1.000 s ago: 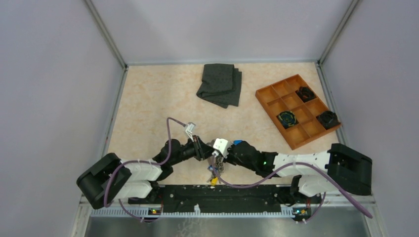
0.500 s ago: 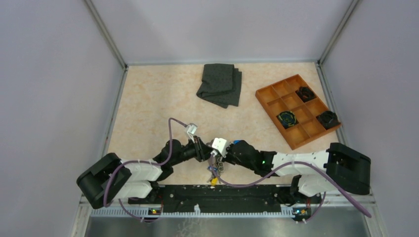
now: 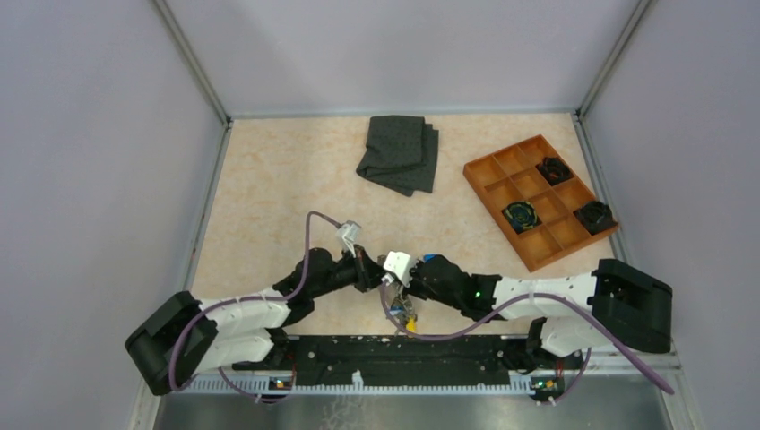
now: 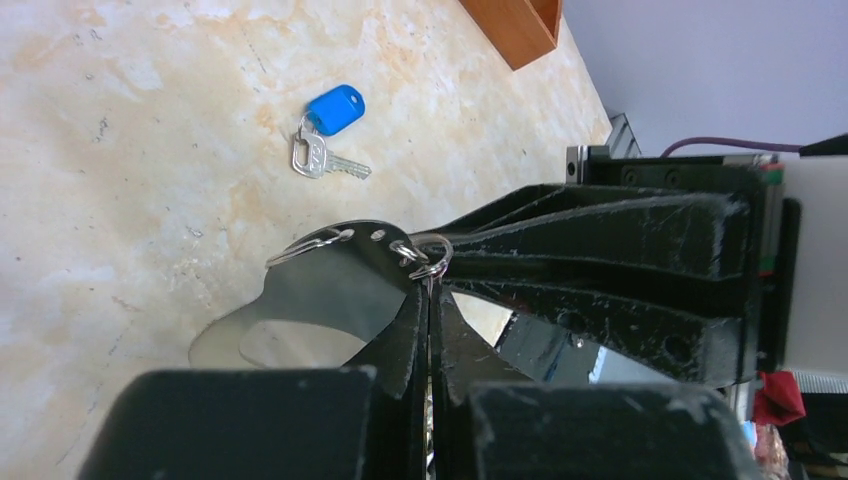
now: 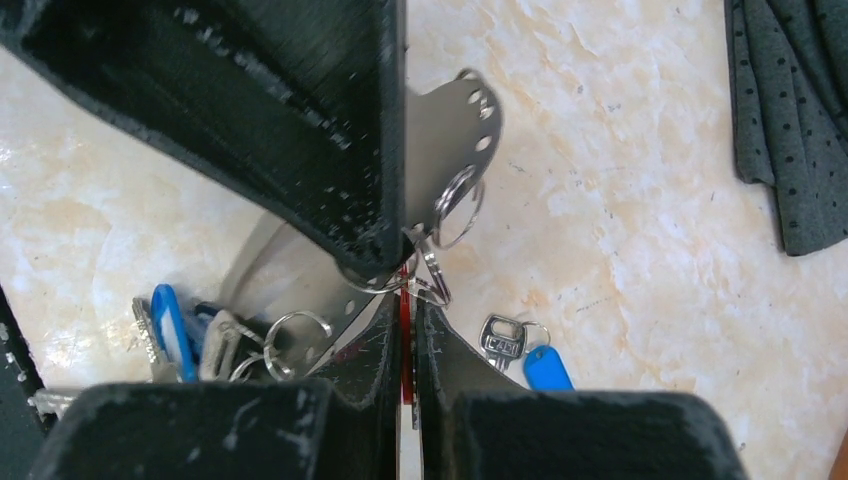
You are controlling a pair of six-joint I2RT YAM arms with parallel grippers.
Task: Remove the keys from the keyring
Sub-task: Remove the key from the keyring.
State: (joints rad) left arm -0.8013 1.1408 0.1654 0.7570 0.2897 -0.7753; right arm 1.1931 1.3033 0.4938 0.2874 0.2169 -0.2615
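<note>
The keyring [image 4: 320,290] is a pale grey curved band with small holes and metal rings; it also shows in the right wrist view [image 5: 455,140]. My left gripper [image 4: 430,285] is shut on a small ring at the band's end. My right gripper [image 5: 405,300] is shut on a red-headed key [image 5: 404,285] hooked to that ring. The two grippers meet tip to tip near the table's front edge, left [image 3: 375,274] and right [image 3: 394,285]. A bunch of keys [image 5: 190,335] hangs from the band, also seen from the top [image 3: 408,315]. One loose key [image 4: 325,158] with a blue tag [image 4: 335,108] lies on the table.
A folded dark grey cloth [image 3: 399,154] lies at the back middle. An orange compartment tray [image 3: 502,175] holding black clumps stands at the back right. The loose blue-tagged key [image 5: 505,340] lies just beyond the right gripper. Grey walls enclose the table.
The hanging bunch of keys has swung a little to the right and nearer the front edge. The left arm has stretched out, with its elbow lower and further left. The left gripper has closed; the right stays shut.
</note>
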